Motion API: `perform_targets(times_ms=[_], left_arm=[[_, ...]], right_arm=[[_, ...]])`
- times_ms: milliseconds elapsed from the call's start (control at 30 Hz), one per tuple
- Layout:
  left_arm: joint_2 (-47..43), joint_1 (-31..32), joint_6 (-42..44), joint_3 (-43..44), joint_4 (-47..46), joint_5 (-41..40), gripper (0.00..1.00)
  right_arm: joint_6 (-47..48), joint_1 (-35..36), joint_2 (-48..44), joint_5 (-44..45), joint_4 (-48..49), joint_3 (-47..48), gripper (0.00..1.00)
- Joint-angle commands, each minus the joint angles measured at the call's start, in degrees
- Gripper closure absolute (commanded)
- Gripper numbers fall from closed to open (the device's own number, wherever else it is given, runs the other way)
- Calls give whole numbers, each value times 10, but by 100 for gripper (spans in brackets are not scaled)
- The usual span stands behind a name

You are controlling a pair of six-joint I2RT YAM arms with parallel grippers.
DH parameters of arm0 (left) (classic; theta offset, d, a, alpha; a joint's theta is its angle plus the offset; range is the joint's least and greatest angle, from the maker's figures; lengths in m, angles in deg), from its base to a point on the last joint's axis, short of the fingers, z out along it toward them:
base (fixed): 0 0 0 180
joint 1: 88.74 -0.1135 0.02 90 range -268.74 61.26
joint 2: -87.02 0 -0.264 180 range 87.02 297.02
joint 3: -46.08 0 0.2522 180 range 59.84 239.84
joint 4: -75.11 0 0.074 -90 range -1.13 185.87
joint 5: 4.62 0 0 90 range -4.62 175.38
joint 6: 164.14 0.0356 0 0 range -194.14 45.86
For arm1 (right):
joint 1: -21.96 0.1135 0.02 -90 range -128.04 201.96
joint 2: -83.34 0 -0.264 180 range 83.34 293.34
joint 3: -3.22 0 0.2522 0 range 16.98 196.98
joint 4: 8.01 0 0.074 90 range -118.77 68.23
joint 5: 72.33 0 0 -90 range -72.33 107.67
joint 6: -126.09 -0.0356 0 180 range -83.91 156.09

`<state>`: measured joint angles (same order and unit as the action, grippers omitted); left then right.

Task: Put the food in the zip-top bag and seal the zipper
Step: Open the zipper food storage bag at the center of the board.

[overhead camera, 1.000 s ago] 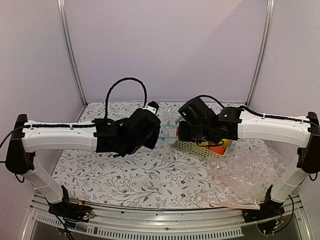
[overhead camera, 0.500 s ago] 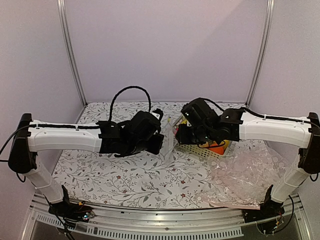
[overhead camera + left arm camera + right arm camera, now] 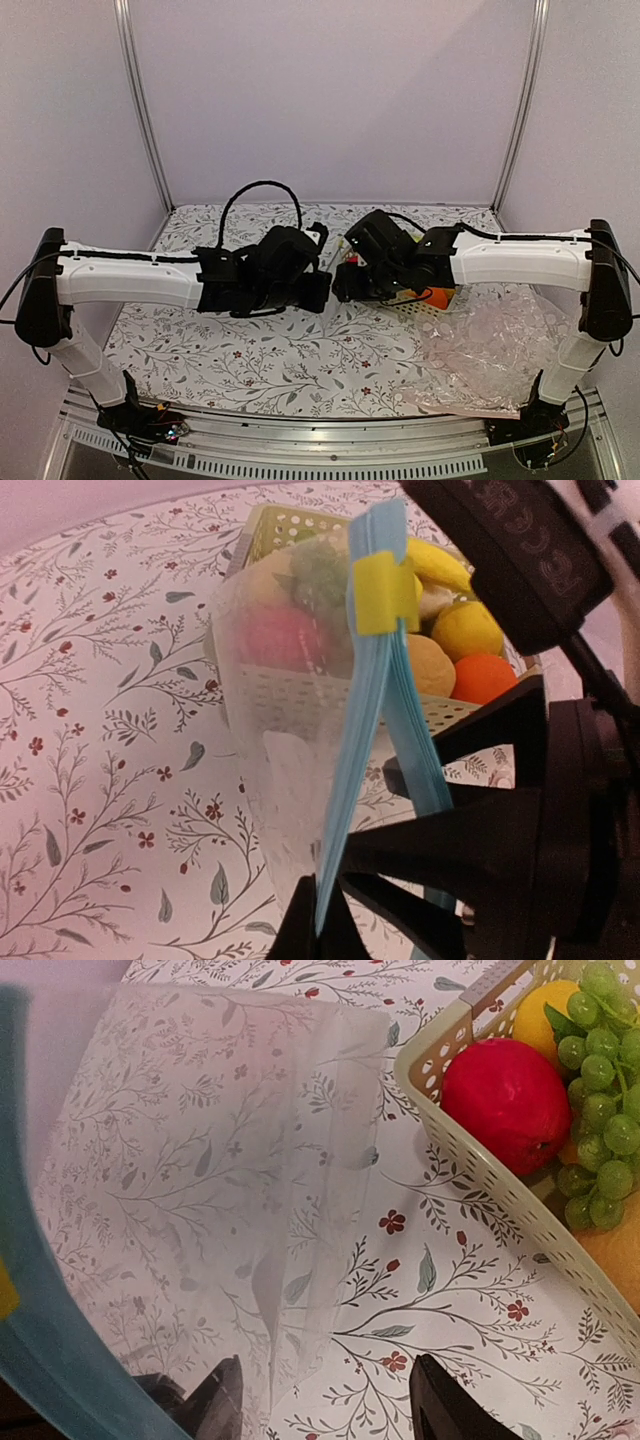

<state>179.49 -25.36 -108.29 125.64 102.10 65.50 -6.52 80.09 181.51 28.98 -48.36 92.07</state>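
The left claw [image 3: 316,900] is pinched tight on the zipper [image 3: 365,700], a thin light blue strip that rises from the fingertips to the top of the left wrist view and carries a small yellow slider [image 3: 385,592] near its upper end. The zip-top bag [image 3: 290,730] hangs from that strip above the flowered counter [image 3: 90,680]. It is small, clear and slightly milky, so the sprig pattern and a red fruit show through its film. The right claw [image 3: 330,1400] is just beside it, its two dark fingers standing well apart with only loose film and counter between them and nothing clamped. A second ago that claw sat nearly closed over the near corner of the basket [image 3: 500,1222]; since then it has spread and its arm has swung left — the two claws now almost meet, and the bag between them is bunched narrower. White lettering on the right arm's black housing is cut off by the frame edge, and I cannot read it. The food is not in the bag: the rounded bright yellow fruit [image 3: 468,630] and the orange-yellow fruit [image 3: 428,665] lie in the perforated basket with a red apple [image 3: 510,1090] and green grapes [image 3: 605,1080]. Farthest right, a pinkish clear plastic sheet [image 3: 490,350] lies crumpled on the counter.
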Motion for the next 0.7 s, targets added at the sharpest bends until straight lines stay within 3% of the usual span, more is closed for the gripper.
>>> perform_targets(times_ms=[0, 267, 433, 667], left_arm=[[-18, -11, -16, -12, -27, 21, 100], [-53, -15, -29, -28, -44, 32, 100], [-72, -15, -19, -33, -11, -9, 100], [-93, -24, -1, -31, 78, -83, 100]], right_arm=[[-5, 5, 18, -1, 10, 18, 41], [-37, 5, 48, 49, 13, 15, 41], [-28, 4, 41, 135, -27, 10, 40], [-35, -14, 15, 139, -43, -19, 39]])
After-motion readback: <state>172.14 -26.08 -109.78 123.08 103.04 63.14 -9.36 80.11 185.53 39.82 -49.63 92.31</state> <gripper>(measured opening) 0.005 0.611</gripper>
